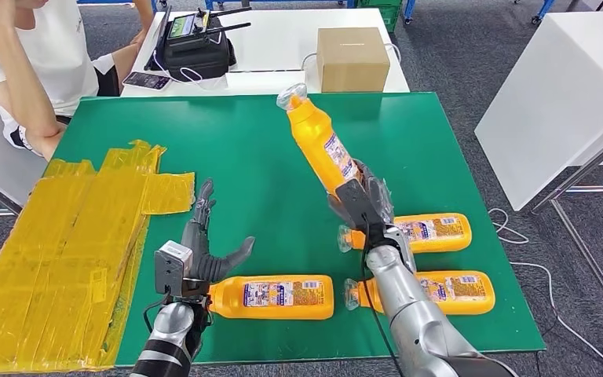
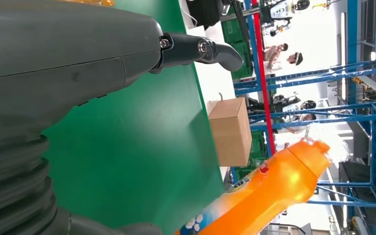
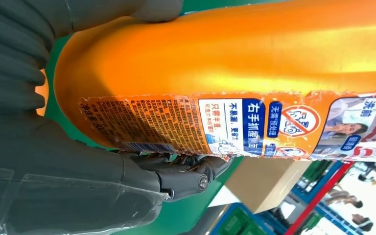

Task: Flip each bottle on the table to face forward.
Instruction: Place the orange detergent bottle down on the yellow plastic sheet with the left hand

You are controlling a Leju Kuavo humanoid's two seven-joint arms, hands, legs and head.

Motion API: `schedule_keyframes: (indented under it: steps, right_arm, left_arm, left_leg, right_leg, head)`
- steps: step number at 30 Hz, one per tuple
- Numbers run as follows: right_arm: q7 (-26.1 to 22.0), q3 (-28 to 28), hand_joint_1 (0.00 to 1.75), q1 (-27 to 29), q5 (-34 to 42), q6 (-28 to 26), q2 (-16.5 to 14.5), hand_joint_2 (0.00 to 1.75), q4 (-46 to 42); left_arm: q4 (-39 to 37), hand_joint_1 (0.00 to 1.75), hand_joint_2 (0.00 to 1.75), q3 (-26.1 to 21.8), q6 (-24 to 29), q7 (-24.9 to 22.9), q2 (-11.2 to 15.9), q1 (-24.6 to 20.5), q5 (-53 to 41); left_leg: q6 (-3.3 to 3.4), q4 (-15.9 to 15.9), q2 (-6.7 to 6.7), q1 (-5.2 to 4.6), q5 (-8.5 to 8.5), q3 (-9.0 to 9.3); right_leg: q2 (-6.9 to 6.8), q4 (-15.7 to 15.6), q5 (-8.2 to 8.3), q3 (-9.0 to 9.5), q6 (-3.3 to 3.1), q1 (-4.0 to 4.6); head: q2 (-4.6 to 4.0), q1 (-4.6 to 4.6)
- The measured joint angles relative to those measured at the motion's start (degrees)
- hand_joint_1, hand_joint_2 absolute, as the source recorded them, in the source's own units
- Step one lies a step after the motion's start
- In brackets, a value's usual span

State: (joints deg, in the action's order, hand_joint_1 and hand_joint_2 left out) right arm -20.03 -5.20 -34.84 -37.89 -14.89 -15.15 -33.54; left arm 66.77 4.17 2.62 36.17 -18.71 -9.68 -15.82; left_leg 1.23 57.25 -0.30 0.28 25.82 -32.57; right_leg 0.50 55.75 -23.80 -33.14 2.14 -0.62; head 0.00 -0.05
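Four bottles; right hand [image 1: 361, 206] grips raised bottle [image 1: 319, 141] at its base. Left hand [image 1: 200, 255] open. Plastic's slick, rigid: hold mid-body.

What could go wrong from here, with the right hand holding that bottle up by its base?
1. The right hand grips the raised orange bottle only near its base, tilted; it may slip or swing out.
2. Two orange bottles lie just under that arm; lowering could knock or roll them.
3. The left hand sits open beside the near-left bottle; a sideways nudge may roll it toward the table edge.
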Motion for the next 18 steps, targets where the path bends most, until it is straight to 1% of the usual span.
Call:
schedule_keyframes:
  steps: [3,4,6,10,13,15,18]
  right_arm:
    - [-0.3,-0.4,1.75,0.8,0.7,0.7,-0.4,1.75,-1.3]
    - [-0.8,-0.5,1.75,0.9,1.3,1.9,-0.5,1.75,-1.7]
    - [-3.0,-0.6,1.75,1.6,3.9,6.8,-0.8,1.75,-2.7]
    - [-8.6,1.0,1.75,5.2,9.7,19.5,-2.7,1.75,-6.4]
    - [-10.6,3.6,1.75,7.9,13.0,25.3,-4.1,1.75,-8.6]
    - [-11.3,5.2,1.75,8.9,14.5,27.0,-4.7,1.75,-9.4]
    - [-11.7,7.6,1.75,9.9,15.9,27.2,-5.2,1.75,-9.9]
  left_arm:
    - [0.2,0.00,1.75,0.0,-0.1,0.0,0.0,0.1,0.0]
    - [0.3,0.00,1.75,0.0,-0.4,-0.1,0.0,0.1,0.1]
    - [0.3,0.00,1.75,0.0,-1.7,-0.8,0.0,0.0,0.8]
    - [0.3,0.00,1.75,0.3,-6.9,-3.5,0.0,-0.5,3.8]
    - [0.2,0.00,1.75,1.0,-10.1,-5.4,0.0,-1.6,5.7]
    - [-0.2,0.00,1.75,1.6,-11.4,-6.3,0.0,-2.5,6.6]
    - [-1.0,0.00,1.75,2.7,-12.7,-7.6,0.0,-4.0,8.2]
  left_leg:
    - [0.00,0.0,0.00,0.00,0.00,0.00]
    - [0.00,0.0,0.00,0.00,0.00,0.00]
    - [0.00,0.0,0.01,0.00,0.00,0.01]
    - [0.00,0.0,0.01,0.00,0.00,0.01]
    - [-0.01,0.0,0.00,0.01,0.00,-0.02]
    - [-0.01,0.0,0.03,0.02,0.00,-0.03]
    - [-0.01,0.0,0.03,0.02,0.00,-0.02]
  right_leg:
    - [0.00,0.0,0.00,0.00,0.00,0.00]
    - [0.00,0.0,0.00,0.00,0.00,0.00]
    - [0.00,0.0,0.00,0.00,0.00,0.00]
    - [0.00,0.0,0.00,-0.02,0.00,0.03]
    - [0.00,0.0,-0.01,-0.06,-0.01,0.05]
    - [0.01,0.0,-0.01,-0.07,-0.01,0.05]
    - [0.01,0.0,0.00,-0.06,-0.01,0.02]
  head:
    - [0.00,0.01]
    - [0.00,0.01]
    - [0.00,0.01]
    - [0.00,0.00]
    - [0.00,0.01]
    - [0.00,0.01]
    - [0.00,0.02]
